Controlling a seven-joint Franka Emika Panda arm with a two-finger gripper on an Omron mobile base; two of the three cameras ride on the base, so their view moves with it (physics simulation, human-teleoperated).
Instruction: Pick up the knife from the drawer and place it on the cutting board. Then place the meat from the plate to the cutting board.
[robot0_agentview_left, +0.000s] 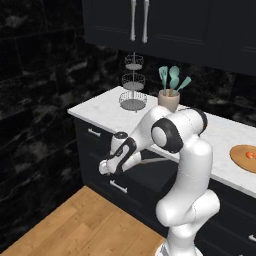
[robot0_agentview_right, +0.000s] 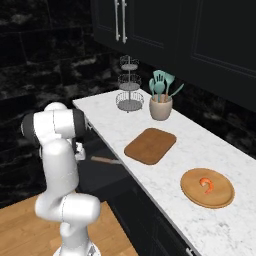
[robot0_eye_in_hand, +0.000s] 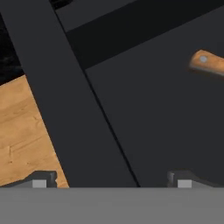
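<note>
End effector (robot0_eye_in_hand: 111, 183) spread over drawer (robot0_eye_in_hand: 144, 109); knife (robot0_eye_in_hand: 209, 63) lies well aside.

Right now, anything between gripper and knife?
Hand view: nothing, just bare dark drawer floor between the gripper and the knife handle.

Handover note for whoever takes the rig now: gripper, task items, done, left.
Gripper: open, empty, over the front edge of the open drawer.
Knife: lying in the drawer, handle at the hand view's upper right.
Cutting board: bare, on the counter.
Meat: on the plate.
Done: drawer open.
Left: knife to board, then meat to board.
</note>
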